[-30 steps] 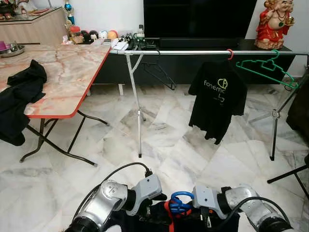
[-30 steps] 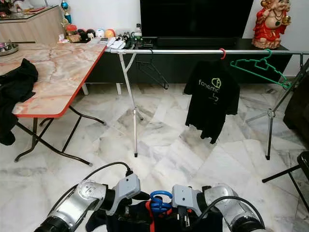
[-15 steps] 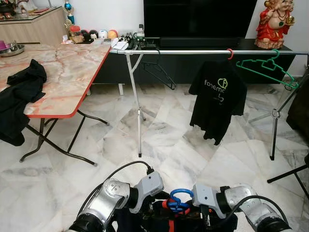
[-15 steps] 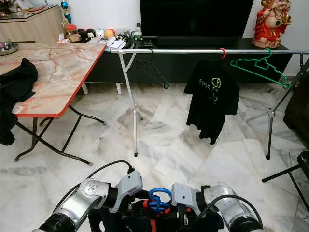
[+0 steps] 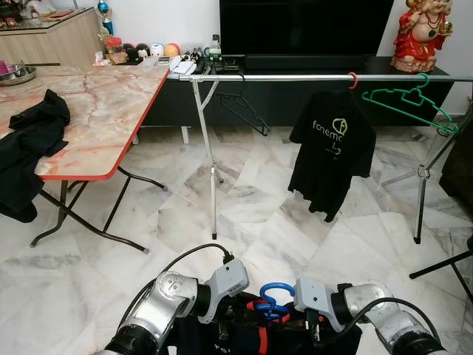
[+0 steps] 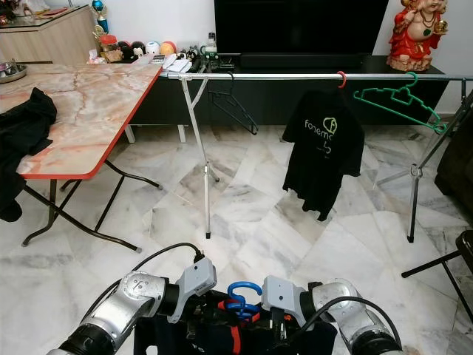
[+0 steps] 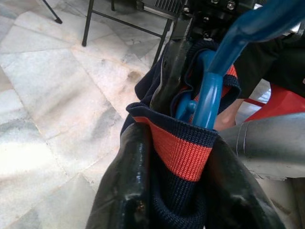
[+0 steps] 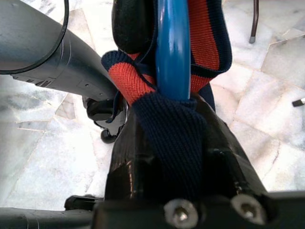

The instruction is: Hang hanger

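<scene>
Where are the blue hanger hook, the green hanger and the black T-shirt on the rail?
Blue plastic hanger hook (image 5: pixel 270 291): left eye view, on the top curve of the hook.
Green plastic hanger (image 5: pixel 411 101): left eye view, on its sloping upper bar.
Black T-shirt with a printed logo (image 6: pixel 323 159): right eye view, on the chest below the print.

A marble-patterned table (image 5: pixel 103 111) with a red edge stands on the pale marble floor (image 5: pixel 259 214) — black clothing (image 5: pixel 29 148) draped over its near end. A metal bowl (image 5: pixel 16 74) sits at its far corner.
</scene>
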Controlling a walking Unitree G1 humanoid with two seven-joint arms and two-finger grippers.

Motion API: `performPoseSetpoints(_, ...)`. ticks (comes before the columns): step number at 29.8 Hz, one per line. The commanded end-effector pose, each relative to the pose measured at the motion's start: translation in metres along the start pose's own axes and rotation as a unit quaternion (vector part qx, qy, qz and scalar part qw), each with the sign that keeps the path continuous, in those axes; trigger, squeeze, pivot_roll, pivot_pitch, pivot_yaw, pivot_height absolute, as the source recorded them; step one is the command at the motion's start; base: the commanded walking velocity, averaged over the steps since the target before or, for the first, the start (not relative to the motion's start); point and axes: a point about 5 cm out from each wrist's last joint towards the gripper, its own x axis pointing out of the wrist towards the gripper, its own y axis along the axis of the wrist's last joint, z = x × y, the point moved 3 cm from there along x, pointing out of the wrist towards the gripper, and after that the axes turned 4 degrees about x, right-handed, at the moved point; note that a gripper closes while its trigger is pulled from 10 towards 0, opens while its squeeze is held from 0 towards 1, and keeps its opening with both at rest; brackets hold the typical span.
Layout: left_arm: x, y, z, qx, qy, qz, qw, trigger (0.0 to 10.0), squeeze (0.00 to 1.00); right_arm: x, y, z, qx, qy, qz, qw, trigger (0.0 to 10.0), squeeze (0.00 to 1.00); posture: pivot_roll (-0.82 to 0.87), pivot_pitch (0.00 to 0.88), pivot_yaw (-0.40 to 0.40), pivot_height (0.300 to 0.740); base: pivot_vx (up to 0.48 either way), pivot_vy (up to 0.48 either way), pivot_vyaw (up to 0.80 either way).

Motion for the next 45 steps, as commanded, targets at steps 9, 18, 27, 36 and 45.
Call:
performPoseSetpoints(9,0.001,-0.005,0.002,-0.012,-0.007,-0.005,1.0,0.0,0.0,-0.006,0.024,0.015,-0.013,-0.035,0.055,0.998,0.0,0.0,0.06,0.06,0.007,0.74,0.0,0.0,0.0)
performPoseSetpoints(18,0.001,-0.005,0.003,-0.014,-0.008,-0.003,1.0,0.0,0.0,-0.008,0.024,0.018,-0.011,-0.044,0.056,0.997,0.0,0.0,0.05,0.06,0.006,0.74,0.0,0.0,0.0)
performPoseSetpoints(27,0.002,-0.005,0.002,-0.013,-0.006,0.0,1.0,0.0,0.0,-0.007,0.025,0.023,-0.005,-0.067,0.06,0.996,10.0,0.45,0.05,0.062,0.004,0.74,0.0,0.0,0.0)
performPoseSetpoints(36,0.002,-0.004,-0.001,-0.015,0.008,0.006,1.0,0.0,0.0,-0.013,0.025,0.025,-0.004,-0.065,0.056,0.996,10.0,1.0,0.04,0.061,0.01,0.74,0.0,0.0,0.0)
performPoseSetpoints(45,0.001,-0.007,-0.007,-0.004,0.03,-0.012,0.999,0.0,0.0,-0.02,0.02,0.025,-0.003,-0.061,0.042,0.997,10.0,1.0,0.04,0.061,0.016,0.74,0.0,0.0,0.0)
